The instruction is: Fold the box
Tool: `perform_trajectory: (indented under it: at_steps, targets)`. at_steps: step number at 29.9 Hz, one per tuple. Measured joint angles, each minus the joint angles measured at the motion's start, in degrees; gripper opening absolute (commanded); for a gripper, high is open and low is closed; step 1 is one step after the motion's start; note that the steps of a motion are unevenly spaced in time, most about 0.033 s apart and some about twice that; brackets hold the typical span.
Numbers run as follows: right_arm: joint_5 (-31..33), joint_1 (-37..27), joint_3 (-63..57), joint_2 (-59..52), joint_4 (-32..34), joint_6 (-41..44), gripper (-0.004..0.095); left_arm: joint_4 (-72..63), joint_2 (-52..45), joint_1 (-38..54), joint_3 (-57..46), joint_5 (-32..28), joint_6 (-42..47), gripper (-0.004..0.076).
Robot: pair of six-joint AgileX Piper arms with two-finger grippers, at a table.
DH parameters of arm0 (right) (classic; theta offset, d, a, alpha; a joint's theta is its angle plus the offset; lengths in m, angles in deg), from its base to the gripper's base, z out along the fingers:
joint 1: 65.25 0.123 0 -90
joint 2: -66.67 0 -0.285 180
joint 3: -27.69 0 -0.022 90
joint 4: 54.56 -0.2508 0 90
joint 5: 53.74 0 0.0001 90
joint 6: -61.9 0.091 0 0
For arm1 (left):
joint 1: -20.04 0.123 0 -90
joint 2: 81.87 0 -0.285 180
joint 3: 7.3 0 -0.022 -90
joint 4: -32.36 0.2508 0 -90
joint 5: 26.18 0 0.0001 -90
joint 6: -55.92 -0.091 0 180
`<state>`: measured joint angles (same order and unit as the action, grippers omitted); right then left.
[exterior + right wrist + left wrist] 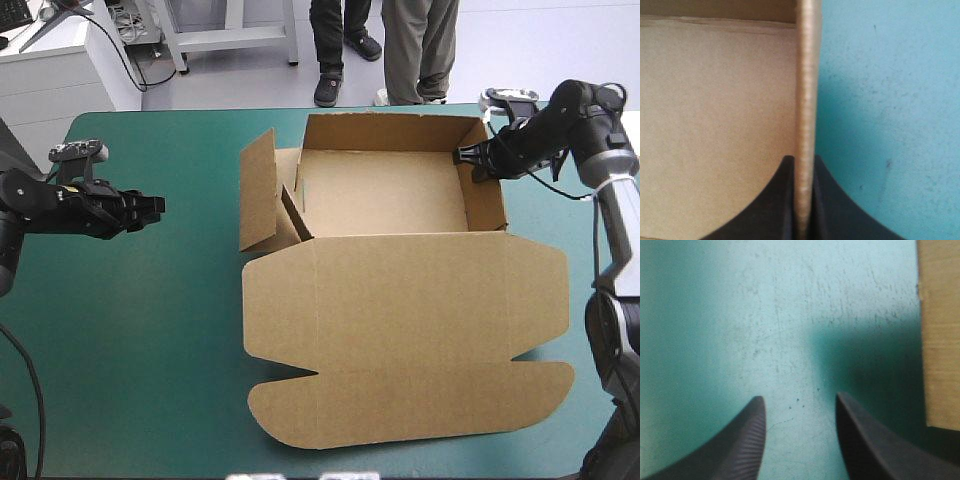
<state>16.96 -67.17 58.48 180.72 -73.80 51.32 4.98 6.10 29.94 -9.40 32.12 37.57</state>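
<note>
— Gripping anything, that right pincer (470,157)?
— Yes: clamped onto the right wall of the mid-frame box (400,290), upper right. The left pincer (158,205) hangs spread and empty at middle left; the loose left wall stands rightward of it, nearer that arm.

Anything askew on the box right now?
Yes: on the box, the left wall leans outward with a small flap loose beside it, while the right wall stands upright, pinched by the right gripper. The left gripper hangs open, clear of it.
</note>
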Motion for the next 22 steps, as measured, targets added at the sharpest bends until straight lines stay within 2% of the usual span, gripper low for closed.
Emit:
perform_trajectory:
  at_steps: [2, 13, 22]
  targets:
    - [0.11, -1.09, 0.00, -2.16, -1.55, -0.95, -0.0019, -1.02, 0.38, 0.00, 0.00, 0.11, 0.00, 0.0559]
    - [0.59, -1.52, 0.00, -9.65, -7.84, -2.91, -0.0019, -10.87, 3.46, 0.06, 0.00, 0.41, -0.19, 0.0546]
    - [0.59, 0.08, 0.00, -9.90, -10.73, -2.91, -0.0017, -24.14, 4.17, 0.06, 0.00, 3.30, -8.89, 0.0546]
